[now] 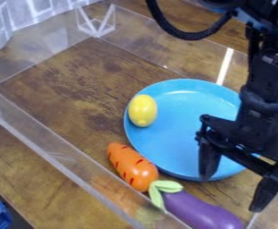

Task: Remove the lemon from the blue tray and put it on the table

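The yellow lemon [142,109] rests at the left rim of the round blue tray [203,116], which lies on the dark wooden table [70,89]. I cannot tell whether the lemon sits fully inside the rim. My black gripper [237,175] hangs over the tray's near right edge, well to the right of the lemon. It is open, its two fingers spread wide with nothing between them. The arm rises from it toward the top right.
An orange carrot [130,166] lies just in front of the tray, and a purple eggplant [202,214] lies at the near edge beside it. Clear acrylic walls [39,128] border the table on the left and front.
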Controlling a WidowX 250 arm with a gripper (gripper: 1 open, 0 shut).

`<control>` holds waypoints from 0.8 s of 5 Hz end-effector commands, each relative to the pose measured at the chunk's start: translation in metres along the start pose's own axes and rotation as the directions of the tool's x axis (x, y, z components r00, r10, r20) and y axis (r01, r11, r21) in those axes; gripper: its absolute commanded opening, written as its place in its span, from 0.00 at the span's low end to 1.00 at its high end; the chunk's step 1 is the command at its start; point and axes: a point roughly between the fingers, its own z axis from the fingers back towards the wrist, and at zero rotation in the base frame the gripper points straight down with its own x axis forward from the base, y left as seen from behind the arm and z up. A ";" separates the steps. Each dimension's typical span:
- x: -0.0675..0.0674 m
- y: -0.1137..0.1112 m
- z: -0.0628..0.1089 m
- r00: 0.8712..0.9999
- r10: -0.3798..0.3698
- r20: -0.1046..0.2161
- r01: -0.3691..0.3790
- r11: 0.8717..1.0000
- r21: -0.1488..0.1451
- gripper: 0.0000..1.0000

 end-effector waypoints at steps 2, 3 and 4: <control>0.007 -0.001 0.019 0.996 -0.024 0.083 0.026 0.999 -0.022 1.00; 0.005 0.006 0.010 0.997 0.022 0.077 -0.020 1.000 -0.022 1.00; 0.007 0.013 0.003 0.995 0.062 0.077 -0.061 0.998 -0.018 1.00</control>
